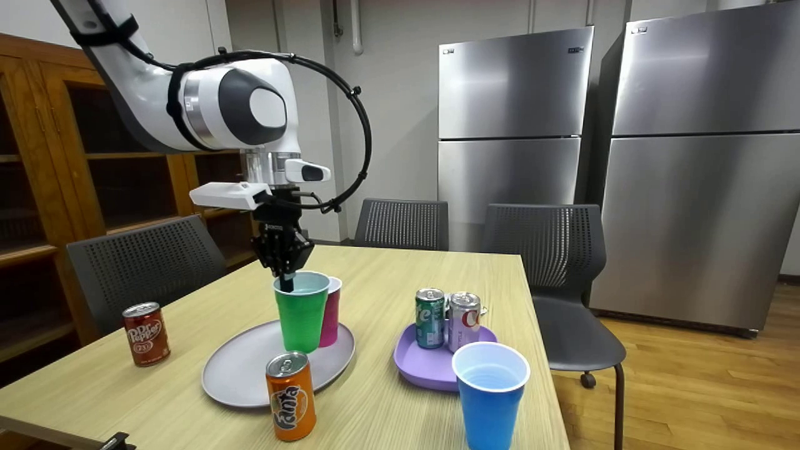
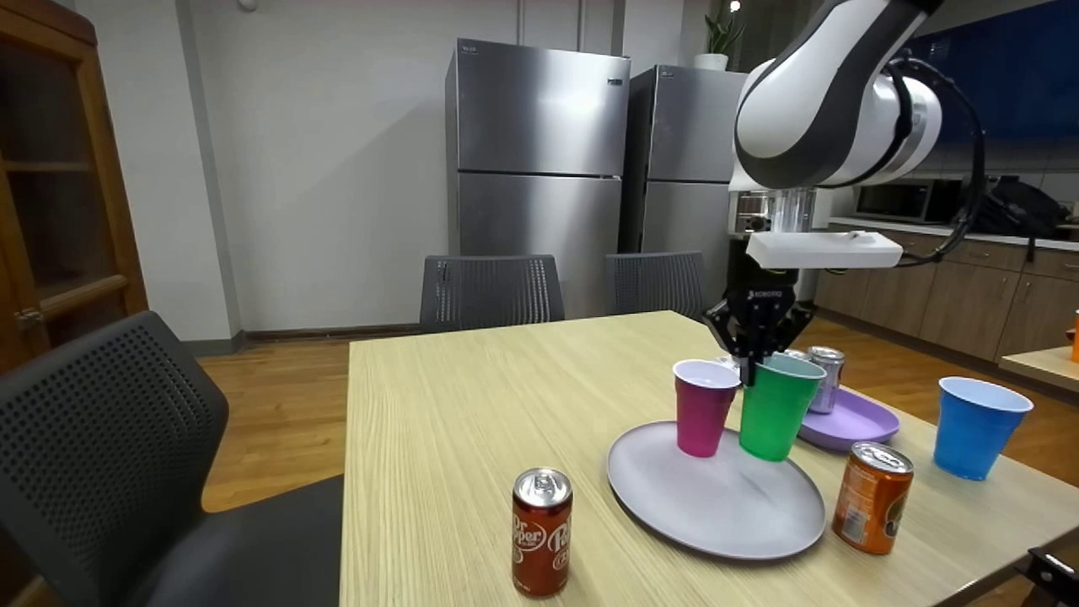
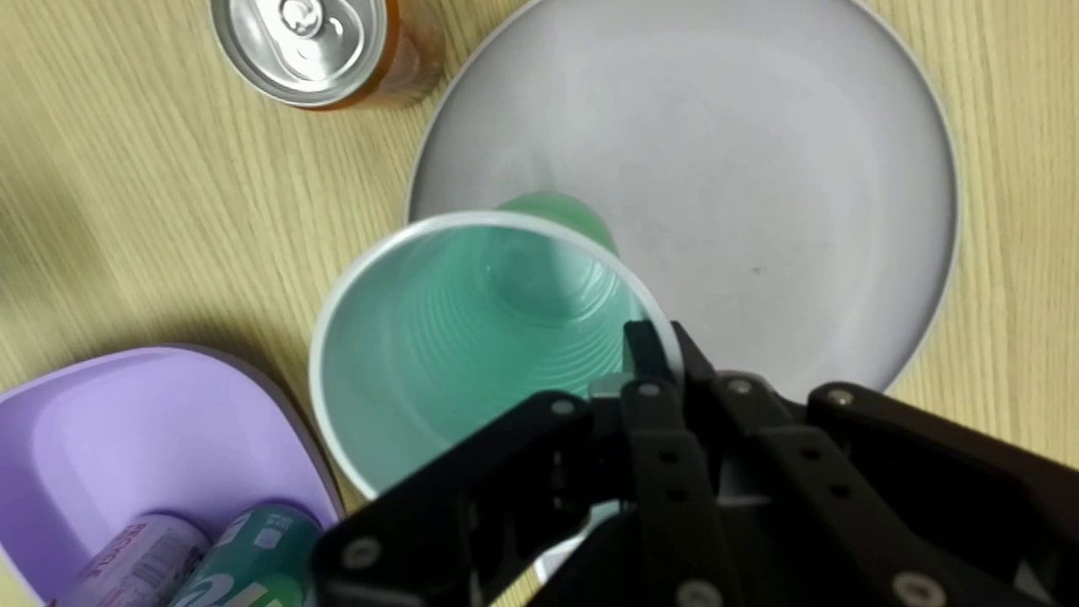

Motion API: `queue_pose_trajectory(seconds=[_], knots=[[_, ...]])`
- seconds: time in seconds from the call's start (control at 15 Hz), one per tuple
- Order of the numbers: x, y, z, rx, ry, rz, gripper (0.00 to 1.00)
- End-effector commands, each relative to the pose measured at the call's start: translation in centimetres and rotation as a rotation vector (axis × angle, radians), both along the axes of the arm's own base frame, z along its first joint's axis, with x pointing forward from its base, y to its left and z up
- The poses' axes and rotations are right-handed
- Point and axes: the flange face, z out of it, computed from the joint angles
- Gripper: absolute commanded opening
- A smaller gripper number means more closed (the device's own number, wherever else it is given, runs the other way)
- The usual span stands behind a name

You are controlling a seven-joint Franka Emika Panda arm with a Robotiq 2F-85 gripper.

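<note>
Our fingers pinch the green cup by its rim, left of centre in the wrist view — we should squeeze lightly and keep clear of the pink cup.

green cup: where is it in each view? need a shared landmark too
In an exterior view: green cup, lower half, left of center.
In an exterior view: green cup, lower half, right of center.
Wrist view: green cup, about mid-picture, opening toward camera.
Shared landmark: gray plate, in all three.

Two steel refrigerators side by side, dark chairs, wooden cabinet
</note>
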Motion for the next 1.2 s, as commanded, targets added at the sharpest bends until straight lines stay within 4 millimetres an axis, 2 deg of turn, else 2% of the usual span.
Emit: queue_pose_trajectory(seconds=[0.0,1.13], knots=[[-0.6,0.6,-0.2,-0.027,0.013,0.031,0.01],[0.6,1.8,-3.8,-0.063,0.046,0.029,0.01]])
